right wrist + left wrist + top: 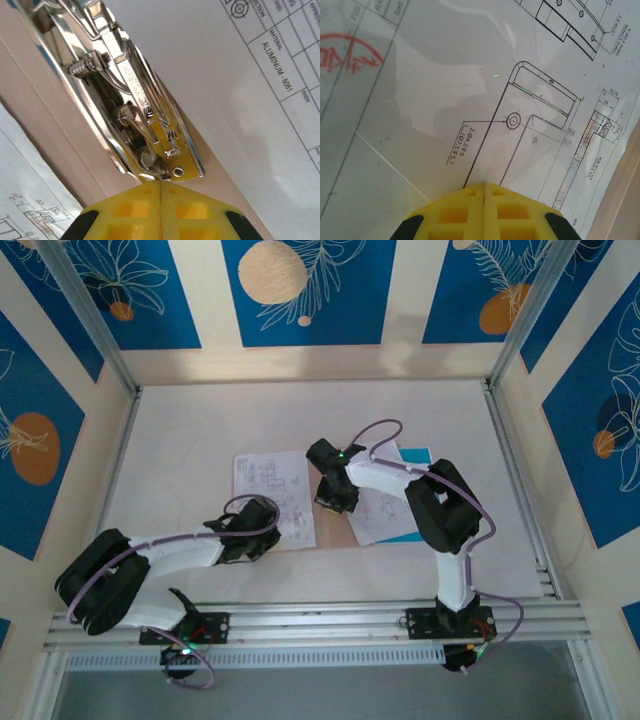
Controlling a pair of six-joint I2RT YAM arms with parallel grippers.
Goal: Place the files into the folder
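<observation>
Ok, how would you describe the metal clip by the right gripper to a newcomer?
Find the pinkish-brown folder in the middle of the table, under the white printed sheets. On its bare strip between two sheets, just ahead of the right gripper, sits the metal clip. It's the only shiny chrome piece, with a spring and lever, among flat paper and card.

"MATERIAL" and "ALUMINUM - 6061" in the title block of a white drawing sheet (225, 100), dimension "2-Ø4.2↧9" on a second drawing sheet (420, 100), "15.75" and "14" near its right edge, "TITLE" and "DATE" at its top
</observation>
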